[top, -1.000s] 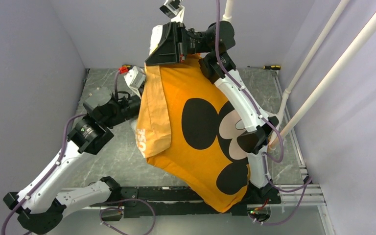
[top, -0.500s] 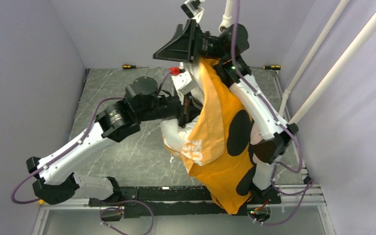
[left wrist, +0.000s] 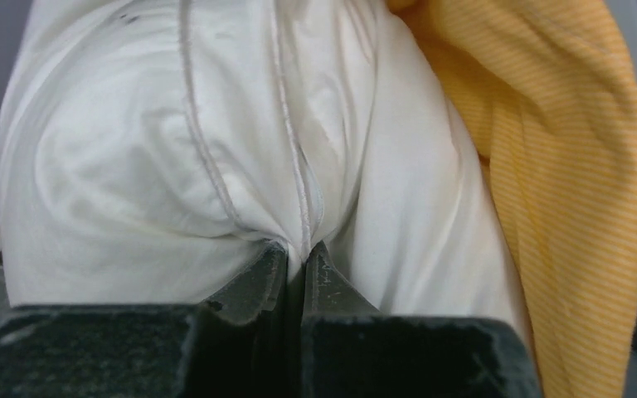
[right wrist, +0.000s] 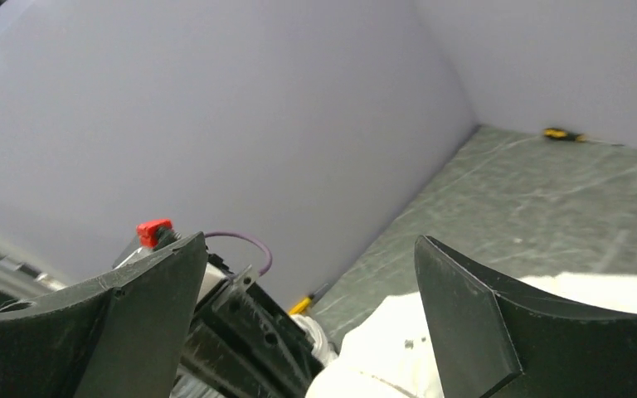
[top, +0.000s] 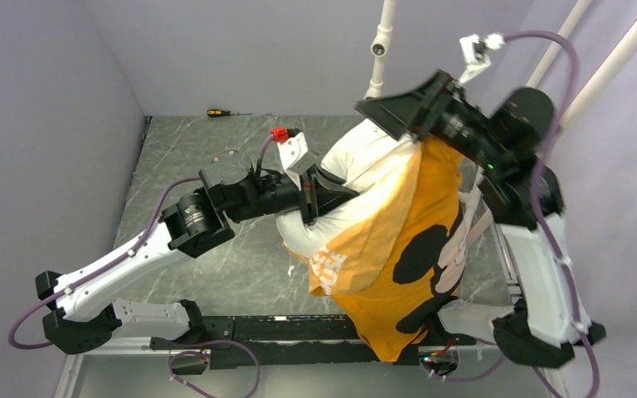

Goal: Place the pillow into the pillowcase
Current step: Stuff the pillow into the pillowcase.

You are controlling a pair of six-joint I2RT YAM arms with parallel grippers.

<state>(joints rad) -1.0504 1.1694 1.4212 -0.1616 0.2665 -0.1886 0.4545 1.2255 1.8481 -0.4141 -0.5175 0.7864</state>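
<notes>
The white pillow [top: 357,162] is held up over the table, its lower right part covered by the orange pillowcase [top: 386,286] with black mouse ears. My left gripper [top: 310,196] is shut on a seam fold of the pillow [left wrist: 174,149], with the pillowcase [left wrist: 564,166] hanging to its right in the left wrist view. My right gripper [top: 381,112] stands open above the pillow's top end, nothing between its fingers [right wrist: 464,315]. In the right wrist view a corner of the pillow [right wrist: 390,348] shows below the right gripper [right wrist: 308,240].
A yellow-handled screwdriver [top: 220,112] lies at the table's back edge, by the rear wall. White pipes [top: 379,50] rise behind and to the right. Lilac walls close in the left and right sides. The arms' base rail [top: 282,327] runs along the near edge.
My right gripper opened, let go of the pillowcase's top and swung right. My left gripper carried the pillow rightward; more white pillow now shows above the case.
</notes>
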